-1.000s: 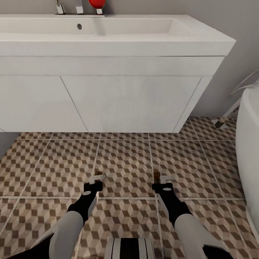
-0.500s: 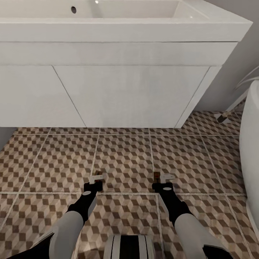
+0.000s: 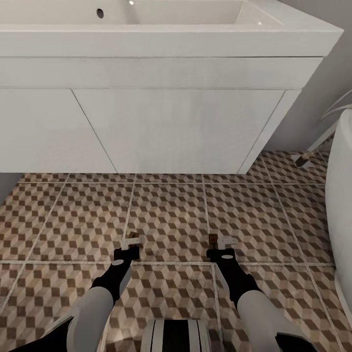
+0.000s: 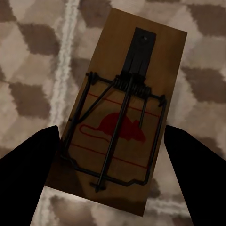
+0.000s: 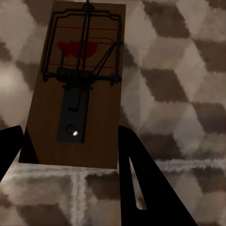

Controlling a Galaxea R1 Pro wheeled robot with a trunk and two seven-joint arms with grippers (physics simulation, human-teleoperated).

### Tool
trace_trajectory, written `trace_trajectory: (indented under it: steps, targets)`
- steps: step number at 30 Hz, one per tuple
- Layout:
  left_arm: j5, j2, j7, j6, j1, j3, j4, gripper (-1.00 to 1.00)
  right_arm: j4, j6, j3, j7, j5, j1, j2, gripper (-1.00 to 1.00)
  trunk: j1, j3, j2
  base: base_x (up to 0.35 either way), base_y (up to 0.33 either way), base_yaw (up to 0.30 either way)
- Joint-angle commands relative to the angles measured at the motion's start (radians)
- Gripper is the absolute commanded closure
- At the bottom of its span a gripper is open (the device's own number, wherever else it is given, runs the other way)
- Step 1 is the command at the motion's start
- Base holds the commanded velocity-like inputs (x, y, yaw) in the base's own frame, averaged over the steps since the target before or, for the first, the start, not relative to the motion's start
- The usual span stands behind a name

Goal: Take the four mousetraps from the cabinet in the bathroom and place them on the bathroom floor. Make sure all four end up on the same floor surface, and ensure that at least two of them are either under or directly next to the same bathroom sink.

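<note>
Both arms reach down toward the cube-patterned bathroom floor (image 3: 171, 210) in front of the white sink (image 3: 171, 34) and its vanity body (image 3: 171, 127). My left gripper (image 3: 131, 243) is shut on a tan mousetrap (image 4: 125, 113) with dark wire and a red mouse mark; the black fingers (image 4: 33, 174) press its long sides. The right gripper (image 3: 220, 243) is shut on a second mousetrap (image 5: 77, 89) in the same way, one finger (image 5: 136, 179) against its edge. Both traps hang close over the tiles; whether they touch the floor I cannot tell.
A white bathtub (image 3: 342, 195) curves in at the right edge, with a slanted pipe (image 3: 313, 149) between it and the vanity. A grey wall stands behind. Open tiles lie between the grippers and the vanity front.
A second ago the camera shifted, so the sink sits higher and nearer in the picture. Over the last half second nothing moved; both grippers keep their traps.
</note>
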Motion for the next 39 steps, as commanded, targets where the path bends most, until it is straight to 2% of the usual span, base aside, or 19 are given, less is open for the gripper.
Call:
trace_trajectory:
  steps: [1,14,27,39]
  targets:
    - [-0.01,-0.001,0.002,-0.004,-0.001,0.007,0.001,1.0,-0.002,0.005,-0.005,0.0,0.006,0.0,0.001,1.0,0.0,-0.004,0.0,0.0,0.0,0.0]
    - [-0.01,-0.001,0.005,-0.006,-0.001,0.007,0.0,1.0,-0.001,0.005,0.0,0.0,0.008,0.0,0.001,1.0,0.006,-0.055,-0.004,0.0,0.0,0.0]
    - [-0.01,-0.001,0.008,-0.007,0.0,0.007,-0.002,1.0,-0.009,0.003,0.002,0.001,0.009,0.0,0.001,1.0,0.006,-0.055,-0.004,0.0,0.0,0.0]
    - [-0.007,-0.001,0.009,-0.007,-0.001,0.007,-0.002,1.0,-0.009,0.003,0.002,0.002,0.009,0.0,0.001,1.0,0.012,-0.101,-0.006,0.0,0.0,0.0]
